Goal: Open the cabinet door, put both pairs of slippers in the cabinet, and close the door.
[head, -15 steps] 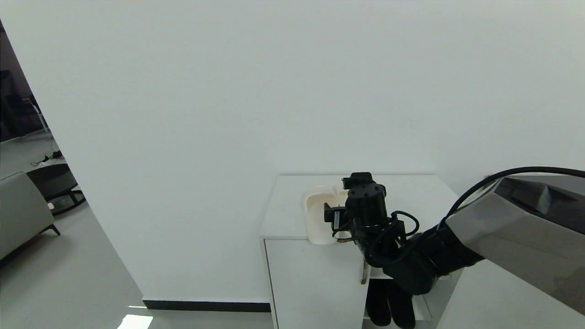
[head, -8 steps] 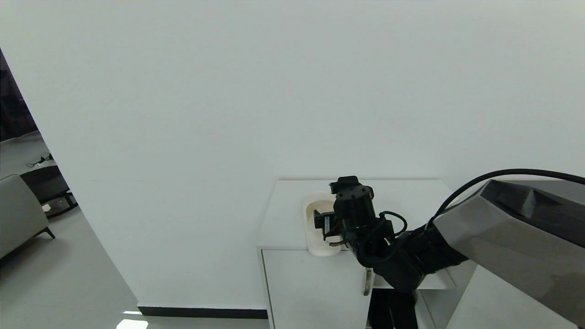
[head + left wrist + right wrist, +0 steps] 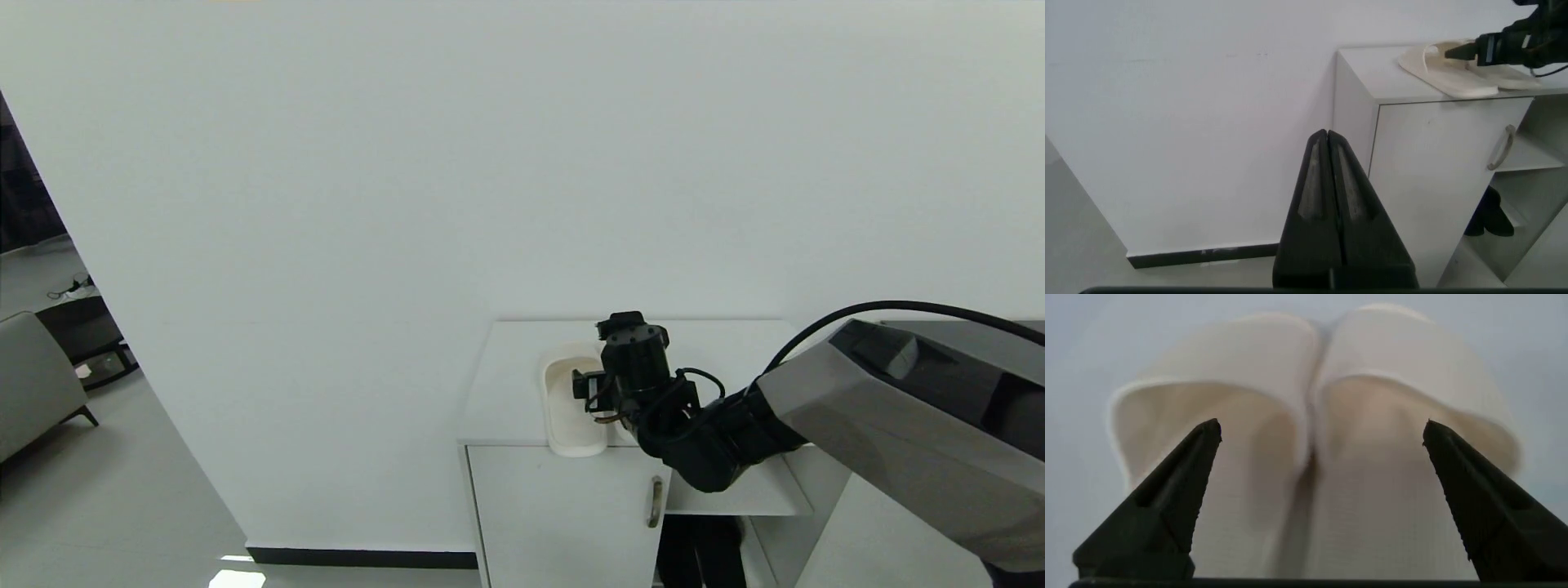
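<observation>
A pair of white slippers (image 3: 567, 408) lies on top of the white cabinet (image 3: 506, 384), at its front edge. My right gripper (image 3: 589, 390) hovers over them, open, with one finger on each side of the pair (image 3: 1315, 490) and not touching it. A pair of black slippers (image 3: 702, 554) stands inside the cabinet's open right half. The left door (image 3: 563, 514) with its metal handle (image 3: 654, 501) is closed. My left gripper (image 3: 1328, 188) is shut on nothing, low and to the left of the cabinet (image 3: 1437, 163), where the white slippers (image 3: 1449, 69) and the right gripper (image 3: 1466, 51) also appear.
A white wall (image 3: 490, 163) rises right behind the cabinet, with a dark baseboard (image 3: 359, 558) at the floor. A shelf (image 3: 735, 498) crosses the open compartment. A grey sofa (image 3: 33, 384) and a dark low table (image 3: 90, 327) stand far left; open floor lies between.
The head camera has shifted, so the cabinet sits a little lower in the picture. My right gripper has moved slightly farther over the white slippers. The slippers have not moved.
</observation>
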You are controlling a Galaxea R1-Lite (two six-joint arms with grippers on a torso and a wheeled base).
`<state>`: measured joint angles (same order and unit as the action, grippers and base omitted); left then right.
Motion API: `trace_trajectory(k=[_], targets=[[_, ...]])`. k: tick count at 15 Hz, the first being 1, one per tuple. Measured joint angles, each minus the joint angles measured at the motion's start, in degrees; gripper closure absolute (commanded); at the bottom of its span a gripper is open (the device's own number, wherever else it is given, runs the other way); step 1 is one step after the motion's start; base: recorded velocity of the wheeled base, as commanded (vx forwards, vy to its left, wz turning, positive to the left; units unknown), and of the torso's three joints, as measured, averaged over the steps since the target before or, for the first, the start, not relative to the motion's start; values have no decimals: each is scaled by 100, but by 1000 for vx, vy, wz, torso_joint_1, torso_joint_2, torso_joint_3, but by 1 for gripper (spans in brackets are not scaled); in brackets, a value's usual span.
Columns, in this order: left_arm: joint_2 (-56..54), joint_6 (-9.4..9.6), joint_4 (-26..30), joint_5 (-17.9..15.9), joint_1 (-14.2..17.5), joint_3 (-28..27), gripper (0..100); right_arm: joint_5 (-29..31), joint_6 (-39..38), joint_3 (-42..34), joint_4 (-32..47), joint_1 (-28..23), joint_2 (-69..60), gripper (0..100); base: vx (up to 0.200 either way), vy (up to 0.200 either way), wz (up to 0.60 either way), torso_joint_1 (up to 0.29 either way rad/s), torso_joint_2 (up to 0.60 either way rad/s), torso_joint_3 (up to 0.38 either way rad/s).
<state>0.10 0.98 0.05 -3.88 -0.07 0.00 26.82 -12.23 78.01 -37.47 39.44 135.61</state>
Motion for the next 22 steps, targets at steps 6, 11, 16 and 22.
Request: trace_trajectory(k=[6,11,16,22], targets=[[0,-18,-2,5,-2,0,100,-178,79,705,501,-182,336,0,0,0,0,0,0,0],[0,-38,0,9,0,0,100,-173,82,1047,611,-197,530,100,0,0,0,0,0,0],[0,-44,-5,11,2,0,100,-205,71,1157,617,-236,596,100,0,0,0,0,0,0],[0,-84,-5,18,0,0,100,-1009,9,-138,-82,-221,-118,100,0,0,0,0,0,0]])
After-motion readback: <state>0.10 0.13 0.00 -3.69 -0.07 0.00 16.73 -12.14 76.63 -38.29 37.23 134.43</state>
